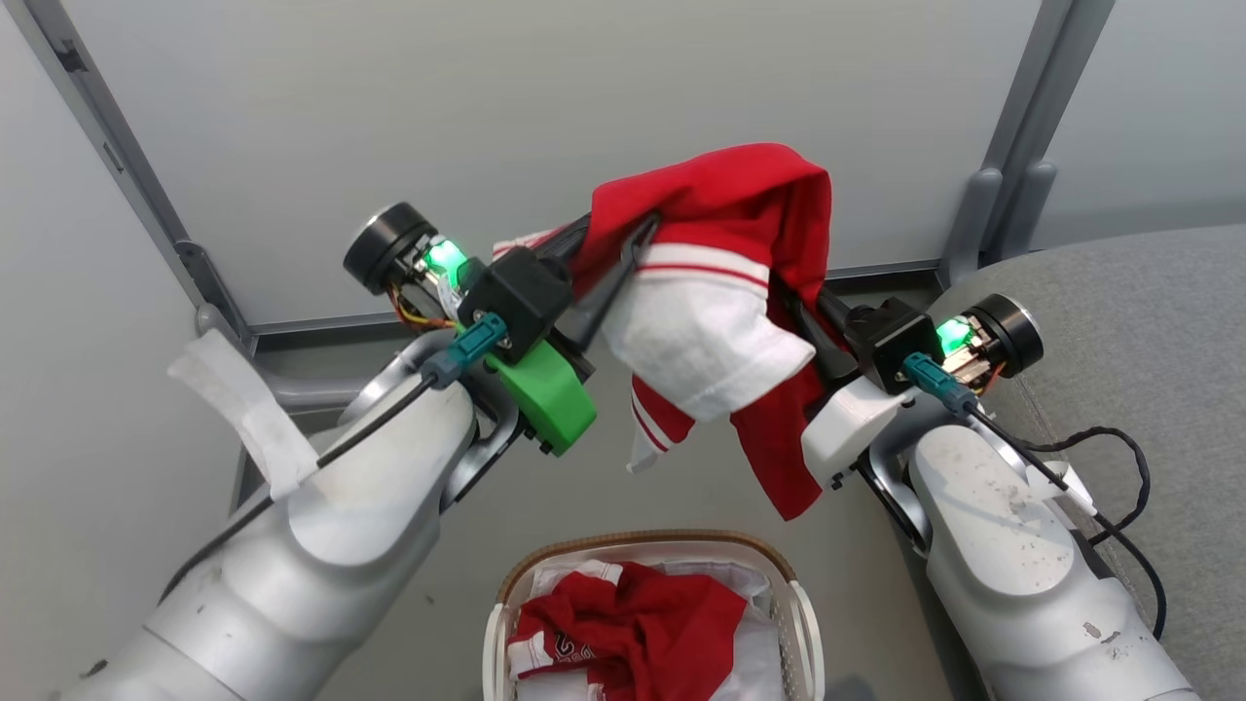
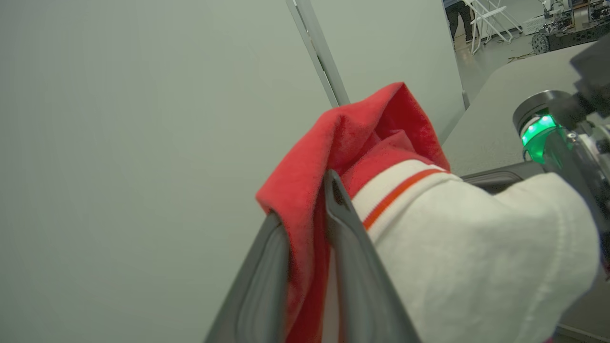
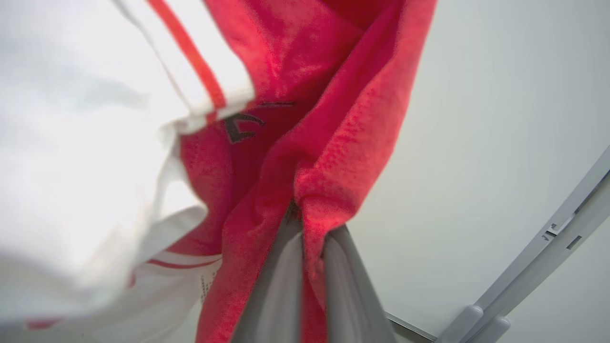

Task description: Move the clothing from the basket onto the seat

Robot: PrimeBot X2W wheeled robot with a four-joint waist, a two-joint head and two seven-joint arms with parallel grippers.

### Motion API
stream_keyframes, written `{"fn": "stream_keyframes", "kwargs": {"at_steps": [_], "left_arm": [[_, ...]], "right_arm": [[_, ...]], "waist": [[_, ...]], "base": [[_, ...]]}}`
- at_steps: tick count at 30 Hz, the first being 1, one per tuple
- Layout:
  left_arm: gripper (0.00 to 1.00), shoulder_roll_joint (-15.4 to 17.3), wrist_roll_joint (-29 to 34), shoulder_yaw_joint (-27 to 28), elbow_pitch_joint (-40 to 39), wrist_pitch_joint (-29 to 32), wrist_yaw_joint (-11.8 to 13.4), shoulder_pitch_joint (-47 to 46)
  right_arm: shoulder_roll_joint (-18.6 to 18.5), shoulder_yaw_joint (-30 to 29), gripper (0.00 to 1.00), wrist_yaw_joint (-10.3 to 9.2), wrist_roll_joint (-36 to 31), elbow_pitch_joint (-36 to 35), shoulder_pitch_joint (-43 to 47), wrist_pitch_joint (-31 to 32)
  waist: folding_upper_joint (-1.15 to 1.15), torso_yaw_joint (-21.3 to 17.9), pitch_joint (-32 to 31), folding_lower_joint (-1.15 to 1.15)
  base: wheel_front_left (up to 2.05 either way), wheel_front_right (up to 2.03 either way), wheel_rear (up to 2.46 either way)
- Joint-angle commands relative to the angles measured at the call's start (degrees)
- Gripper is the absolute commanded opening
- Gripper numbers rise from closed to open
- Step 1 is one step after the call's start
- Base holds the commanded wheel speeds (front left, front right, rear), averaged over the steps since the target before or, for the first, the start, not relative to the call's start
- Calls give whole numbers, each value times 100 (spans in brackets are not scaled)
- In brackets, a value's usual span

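A red garment [image 1: 725, 200] with white striped trim and a white inner side hangs in the air between both arms, high above the basket [image 1: 654, 613]. My left gripper [image 1: 623, 251] is opening on the garment's left part; in the left wrist view its fingers [image 2: 352, 257] are parted around red fabric [image 2: 305, 190]. My right gripper [image 1: 793, 292] is shut on the garment's right edge, its fingers [image 3: 281, 286] closed on a red fold [image 3: 329, 190]. A second red garment [image 1: 633, 633] lies crumpled in the white basket on its liner [image 1: 754, 662]. The grey seat [image 1: 1129, 321] lies at the right.
Pale wall panels [image 1: 506, 127] with grey frame posts [image 1: 1003, 175] stand close behind the arms. A black cable [image 1: 1119, 458] loops over the seat's edge beside my right forearm. A strip of white tape [image 1: 243, 409] sticks out from my left forearm.
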Motion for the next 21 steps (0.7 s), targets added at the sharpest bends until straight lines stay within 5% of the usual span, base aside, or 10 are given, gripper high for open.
{"fn": "stream_keyframes", "kwargs": {"at_steps": [1, 21], "left_arm": [[100, -35, 8, 113, -59, 4, 37, 246], [100, -675, 298, 1125, -74, 4, 6, 2509]], "right_arm": [[-22, -41, 0, -4, 2, -49, 98, -28], [-21, -598, 0, -5, -42, -426, 254, -28]], "waist": [[0, -4, 8, 0], [0, -88, 116, 0]], "base": [[0, 0, 0], [0, 0, 0]]}}
